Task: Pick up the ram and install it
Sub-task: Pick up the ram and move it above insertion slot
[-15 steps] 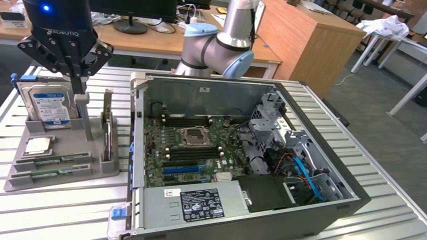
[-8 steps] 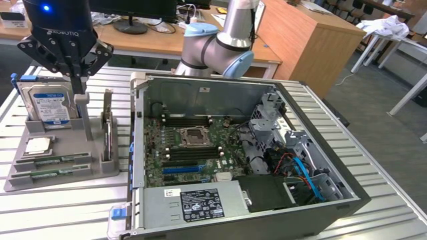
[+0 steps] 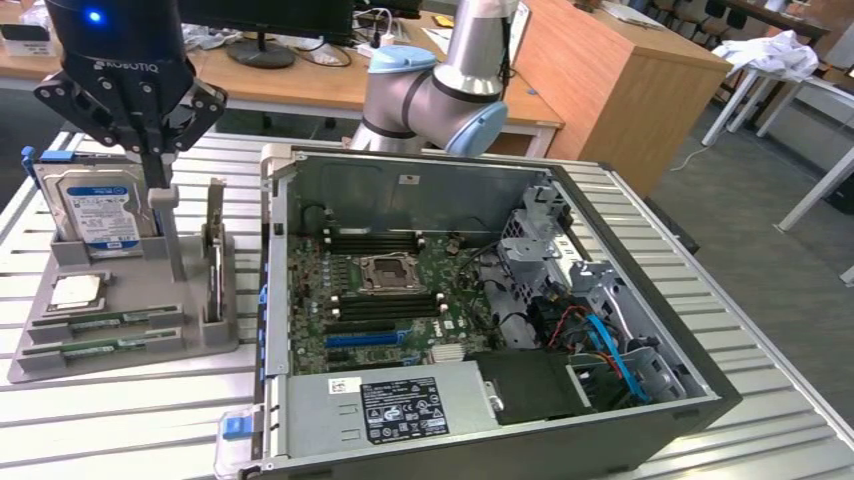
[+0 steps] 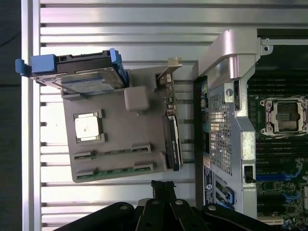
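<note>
Robot gripper (image 3: 156, 170) clenched shut, empty, hovering over grey tray (image 3: 134, 365) beside hard drive (image 3: 100, 215). Two ram sticks (image 3: 104, 321) stand in tray slots. Open computer case (image 3: 400, 180) beside tray.

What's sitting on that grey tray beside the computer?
A hard drive upright, a silver CPU chip, two ram sticks standing on edge, and a card on edge. The tray under them is partly bare.

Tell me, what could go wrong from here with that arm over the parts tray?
1. The end effector is shut above the tray; coming down like that, it would press on a memory stick rather than grip it.
2. The two sticks stand on edge and close together, so it might disturb both.
3. The hard drive stands nearby and could get bumped.
</note>
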`<state>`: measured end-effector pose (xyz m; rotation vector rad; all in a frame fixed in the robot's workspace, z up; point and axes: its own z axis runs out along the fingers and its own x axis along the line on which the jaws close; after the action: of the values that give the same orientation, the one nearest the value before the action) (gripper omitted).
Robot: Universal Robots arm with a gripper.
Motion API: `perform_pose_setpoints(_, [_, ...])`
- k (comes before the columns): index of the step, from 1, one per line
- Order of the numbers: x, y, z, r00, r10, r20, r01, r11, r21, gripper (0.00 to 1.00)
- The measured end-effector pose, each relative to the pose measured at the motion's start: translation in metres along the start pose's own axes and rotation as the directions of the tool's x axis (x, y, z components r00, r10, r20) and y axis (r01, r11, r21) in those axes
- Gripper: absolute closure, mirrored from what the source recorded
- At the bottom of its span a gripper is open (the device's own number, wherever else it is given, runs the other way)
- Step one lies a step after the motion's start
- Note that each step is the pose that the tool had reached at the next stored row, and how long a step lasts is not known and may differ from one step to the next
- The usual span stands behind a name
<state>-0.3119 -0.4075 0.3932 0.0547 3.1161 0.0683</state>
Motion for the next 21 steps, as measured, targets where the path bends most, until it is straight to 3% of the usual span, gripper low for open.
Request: perform_pose_setpoints(21, [0.0000,-0.0009,-0.0001,0.9927,-0.120,-0.0053,0.120,0.9928,-0.0009,0.90])
